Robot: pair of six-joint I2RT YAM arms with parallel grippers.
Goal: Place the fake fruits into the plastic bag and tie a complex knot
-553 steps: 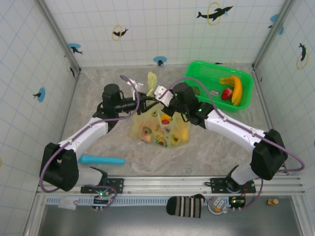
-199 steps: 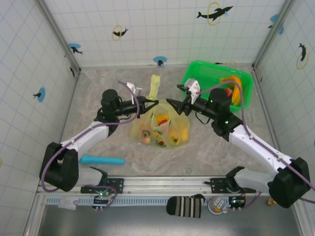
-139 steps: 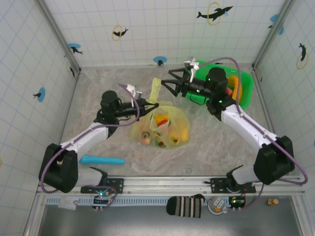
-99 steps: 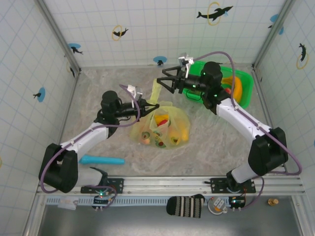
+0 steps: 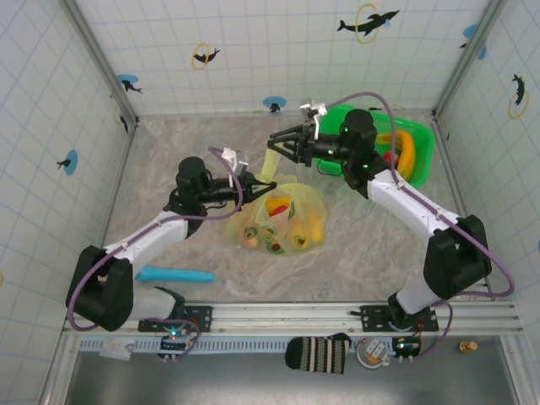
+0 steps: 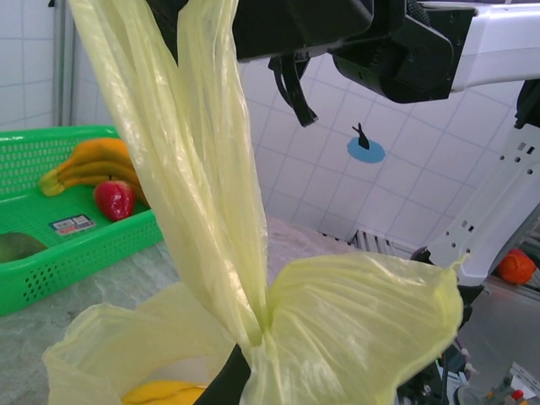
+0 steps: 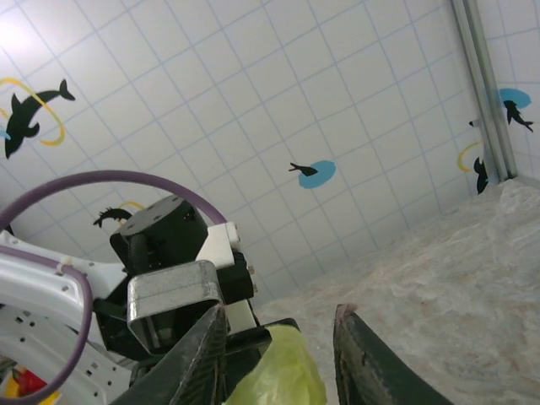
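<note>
The plastic bag lies mid-table with fake fruits showing through it, one yellow. My left gripper is shut on the bunched neck of the bag. From that pinch one handle strip rises upright. My right gripper hovers at the top of this strip, jaws apart. The strip's yellow tip sits between the fingers, clear of the right one. More fake fruits, a banana and a red piece, lie in the green tray.
The green tray stands at the back right against the tiled wall, and its mesh wall shows in the left wrist view. A teal stick lies near the front left. Tiled walls enclose the table on three sides.
The right arm swung from beside the bag up and back to the raised handle strip, and its jaws opened, then narrowed. The left gripper closed on the bag, hardly moving.
</note>
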